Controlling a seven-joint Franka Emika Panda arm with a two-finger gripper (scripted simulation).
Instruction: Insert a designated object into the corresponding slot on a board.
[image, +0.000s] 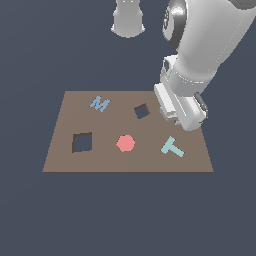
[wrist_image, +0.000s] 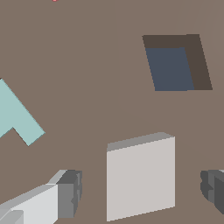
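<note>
Block, small flat light-grey square (wrist_image: 140, 176): lies on flat brown board (wrist_image: 87, 65), between wide-spread fingers of gripper (wrist_image: 142, 192), touching neither; small dark diamond slot (wrist_image: 177, 63) nearby.

Plain dark slate-blue ground (image: 125, 215) on every side; flat, even light, no walls

The designated object (wrist_image: 141, 177) is a small, flat, light-grey square block. It lies flat on the board (image: 60, 155), a brown rectangular panel. In the exterior view the arm hides the block. The slot (image: 142, 111) is a small dark square hole, tilted like a diamond, near the board's far edge. It is unoccupied. Block and slot are near but apart.
</note>
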